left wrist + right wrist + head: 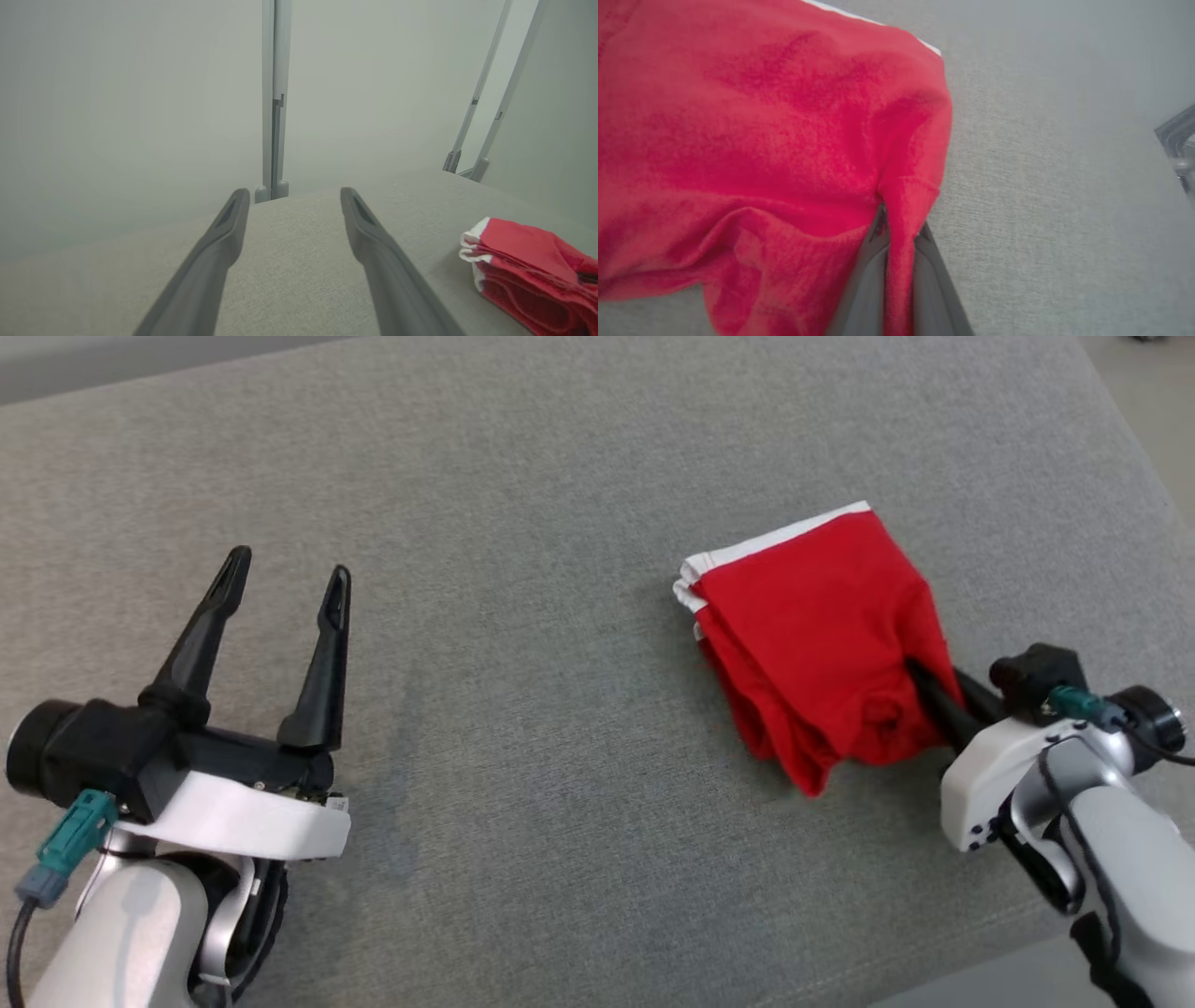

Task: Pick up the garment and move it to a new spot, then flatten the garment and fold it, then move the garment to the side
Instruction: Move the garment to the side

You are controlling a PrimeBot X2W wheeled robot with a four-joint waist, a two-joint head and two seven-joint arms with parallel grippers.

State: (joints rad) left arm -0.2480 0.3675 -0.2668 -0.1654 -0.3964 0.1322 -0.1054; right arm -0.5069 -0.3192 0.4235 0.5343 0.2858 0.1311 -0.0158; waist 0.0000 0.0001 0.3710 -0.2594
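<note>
Right tool sits by the right edge of the grey surface, fingers pinching the near-right corner of the folded red garment; left tool, spread and empty, hangs well apart toward the left edge.

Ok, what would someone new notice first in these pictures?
The red garment, folded with white trim, lies right of centre on the grey surface. The right gripper is shut on its near edge; the left gripper hovers open at lower left, apart from it.
</note>
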